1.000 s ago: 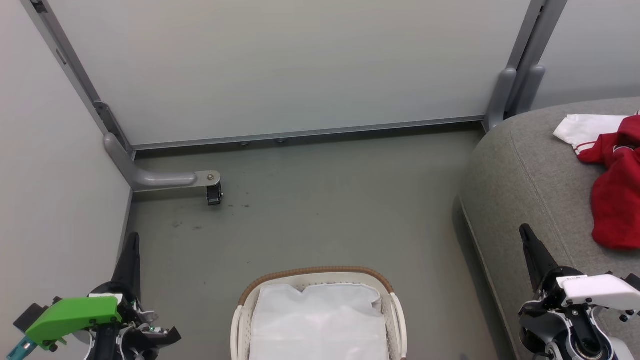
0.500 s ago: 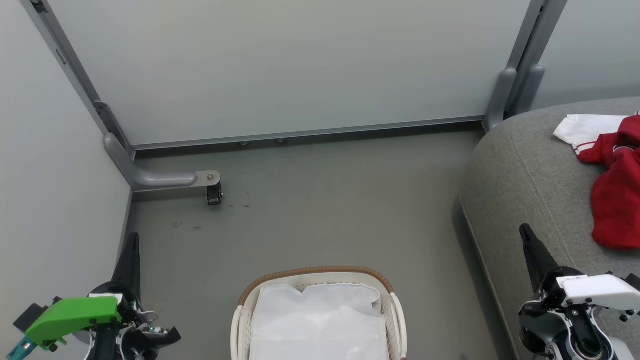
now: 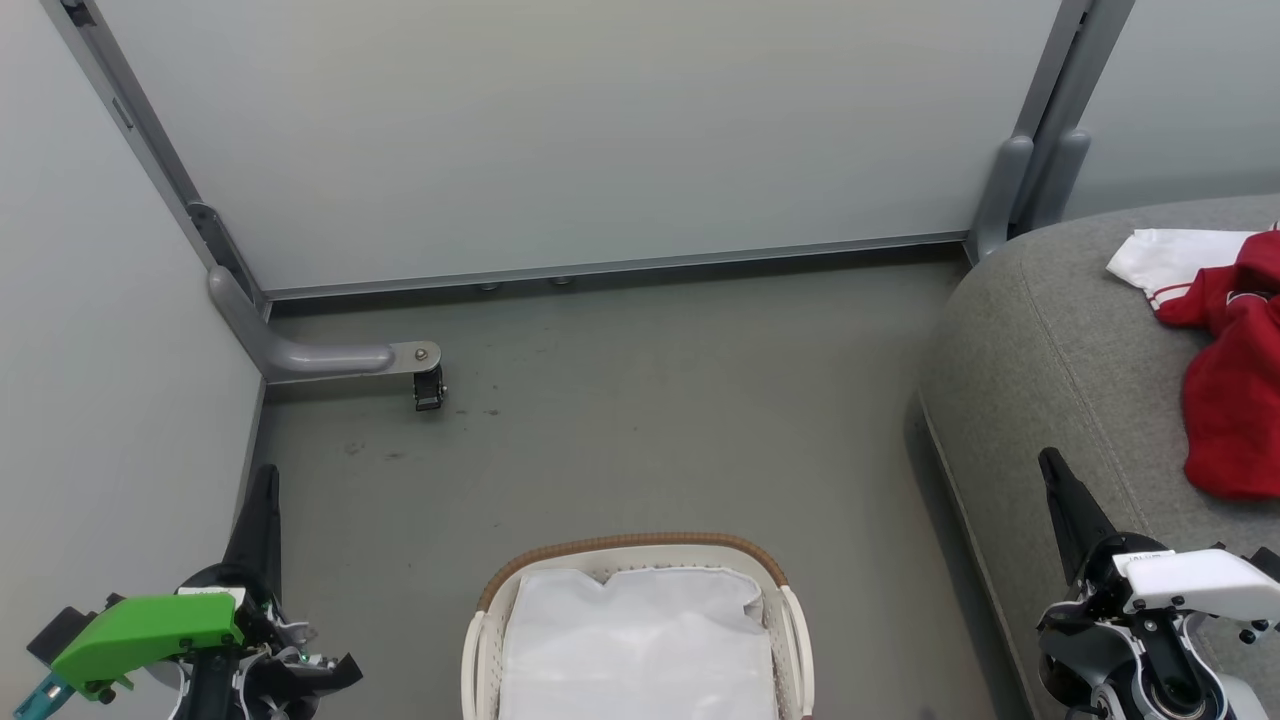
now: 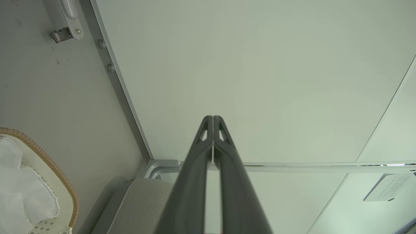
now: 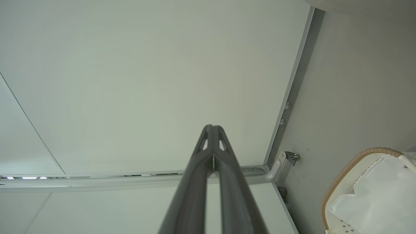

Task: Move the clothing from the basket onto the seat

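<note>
The red clothing (image 3: 1232,395) with white trim lies bunched on the grey seat (image 3: 1060,330) at the right edge of the head view. The white basket (image 3: 790,620) with a brown woven rim stands on the floor at bottom centre, and its white cloth liner (image 3: 640,645) is what shows inside it. My left gripper (image 3: 265,480) is shut at lower left, apart from the basket. My right gripper (image 3: 1050,465) is shut at lower right, over the seat's front edge. Both wrist views show the fingers pressed together, the left gripper (image 4: 213,117) and the right gripper (image 5: 212,126), each with nothing between the fingers. The basket rim (image 4: 48,159) shows at left in the left wrist view, and the basket (image 5: 351,165) at right in the right wrist view.
Pale partition panels (image 3: 560,130) wall the space at the back and left. A grey metal foot with a caster (image 3: 428,385) juts onto the floor at back left. Bare grey floor (image 3: 650,420) lies between the basket and the panels.
</note>
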### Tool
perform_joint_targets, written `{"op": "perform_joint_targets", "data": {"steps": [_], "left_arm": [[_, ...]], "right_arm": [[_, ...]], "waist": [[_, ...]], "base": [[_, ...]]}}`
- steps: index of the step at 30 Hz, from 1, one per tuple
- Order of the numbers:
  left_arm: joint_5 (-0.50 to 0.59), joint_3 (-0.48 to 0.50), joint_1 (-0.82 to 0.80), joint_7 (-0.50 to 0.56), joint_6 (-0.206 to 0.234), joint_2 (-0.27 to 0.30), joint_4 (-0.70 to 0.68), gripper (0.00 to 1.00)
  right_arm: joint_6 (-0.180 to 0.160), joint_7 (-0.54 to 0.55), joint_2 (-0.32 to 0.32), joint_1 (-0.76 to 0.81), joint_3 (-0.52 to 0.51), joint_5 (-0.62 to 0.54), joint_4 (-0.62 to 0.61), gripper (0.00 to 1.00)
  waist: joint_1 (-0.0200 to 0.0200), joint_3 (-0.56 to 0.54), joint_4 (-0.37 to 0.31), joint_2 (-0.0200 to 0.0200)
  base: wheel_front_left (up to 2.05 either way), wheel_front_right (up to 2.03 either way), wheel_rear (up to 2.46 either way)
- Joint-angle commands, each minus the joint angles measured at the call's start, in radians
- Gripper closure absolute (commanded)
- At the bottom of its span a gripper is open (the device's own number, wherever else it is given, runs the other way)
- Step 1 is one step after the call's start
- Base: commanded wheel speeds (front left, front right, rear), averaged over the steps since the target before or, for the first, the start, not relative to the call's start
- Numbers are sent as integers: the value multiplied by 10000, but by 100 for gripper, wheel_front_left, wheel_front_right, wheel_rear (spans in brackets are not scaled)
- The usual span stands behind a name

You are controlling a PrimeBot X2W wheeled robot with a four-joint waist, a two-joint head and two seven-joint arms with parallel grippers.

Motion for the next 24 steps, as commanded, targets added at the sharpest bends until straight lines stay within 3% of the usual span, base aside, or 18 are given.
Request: {"op": "perform_joint_targets", "data": {"steps": [1,24], "left_arm": [[59,24,-116,41,-13,-6,-17,100],[60,25,-116,42,-12,-7,-17,100]], "right_arm": [[0,26,-61,-84,-17,37,-36,100],[0,26,-61,-84,-16,37,-36,100]], "waist": [[0,0,0,0],[0,0,0,0]], "base": [[0,0,0],[0,0,0]]}}
